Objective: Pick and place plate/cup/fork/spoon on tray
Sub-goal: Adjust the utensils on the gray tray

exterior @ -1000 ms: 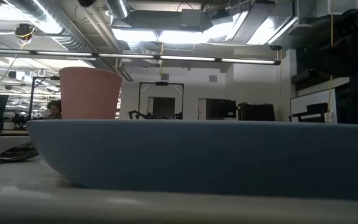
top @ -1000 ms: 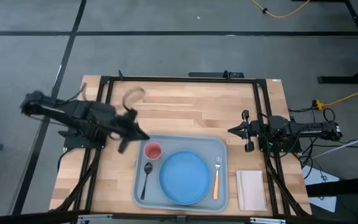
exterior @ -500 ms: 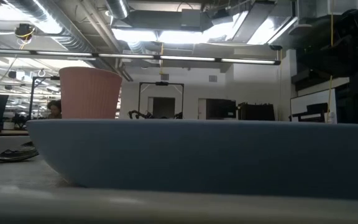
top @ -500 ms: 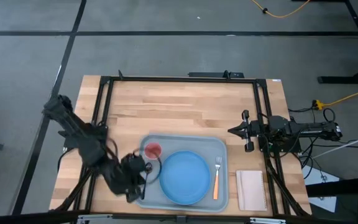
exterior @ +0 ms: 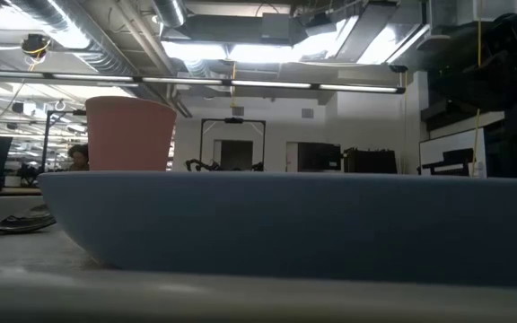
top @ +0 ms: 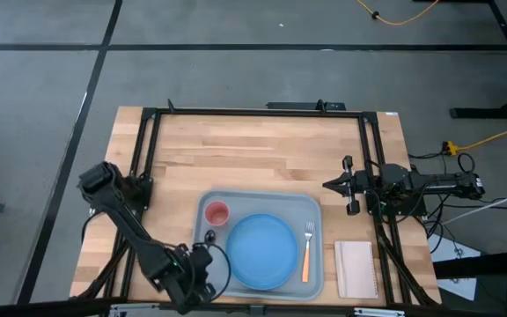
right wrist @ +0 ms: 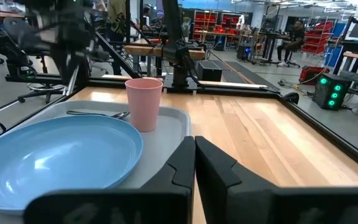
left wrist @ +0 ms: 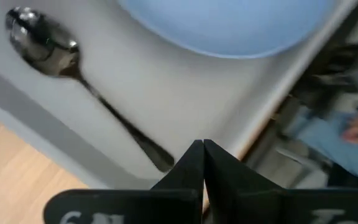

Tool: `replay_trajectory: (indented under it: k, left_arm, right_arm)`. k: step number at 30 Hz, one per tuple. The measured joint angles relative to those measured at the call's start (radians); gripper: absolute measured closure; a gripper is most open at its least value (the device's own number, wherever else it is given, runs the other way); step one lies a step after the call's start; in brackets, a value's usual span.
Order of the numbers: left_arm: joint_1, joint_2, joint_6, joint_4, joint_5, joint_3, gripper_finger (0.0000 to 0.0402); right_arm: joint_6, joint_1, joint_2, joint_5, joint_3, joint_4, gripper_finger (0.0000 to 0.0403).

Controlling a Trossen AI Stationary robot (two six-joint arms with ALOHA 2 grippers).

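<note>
Spoon [left wrist: 73,74] flat on tray [left wrist: 166,93], left gripper [left wrist: 202,163] closed, empty, above its handle.

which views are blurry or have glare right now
Left wrist view: soft all over, the spoon smeared, with a bright glint on its bowl. Low view: the plate fills the foreground as a dim mass against glaring ceiling lights. High view: evenly lit and sharp. Right wrist view: the cup is crisp.

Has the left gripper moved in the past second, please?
Yes. In the high view the left gripper has swung from the table beyond the tray to its near left corner, over the spoon handle.
</note>
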Motion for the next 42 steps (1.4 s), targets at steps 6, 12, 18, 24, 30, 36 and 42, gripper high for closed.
replay_trajectory:
  k: [6,12,18,24,30,36,42]
  left_arm:
    - [0.013,0.092,-0.116,-0.047,-0.019,-0.001,0.04]
    - [0.021,0.13,-0.219,-0.125,-0.018,-0.001,0.0401]
    - [0.027,0.149,-0.319,-0.2,0.028,-0.001,0.0401]
    - [0.059,0.148,-0.34,-0.218,0.028,-0.001,0.0401]
    - [0.087,0.166,-0.335,-0.223,0.049,-0.001,0.0401]
    - [0.093,0.165,-0.344,-0.223,0.086,0.0,0.0401]
    - [0.098,0.189,-0.373,-0.21,0.136,0.0,0.0401]
  right_arm:
    - [0.0,0.0,0.0,0.0,0.0,0.0,0.0386]
    - [0.0,0.0,0.0,0.0,0.0,0.0,0.0386]
    - [0.0,0.0,0.0,0.0,0.0,0.0,0.0386]
    - [0.0,0.0,0.0,0.0,0.0,0.0,0.0386]
    - [0.0,0.0,0.0,0.0,0.0,0.0,0.0386]
    - [0.0,0.0,0.0,0.0,0.0,0.0,0.0386]
    - [0.0,0.0,0.0,0.0,0.0,0.0,0.0386]
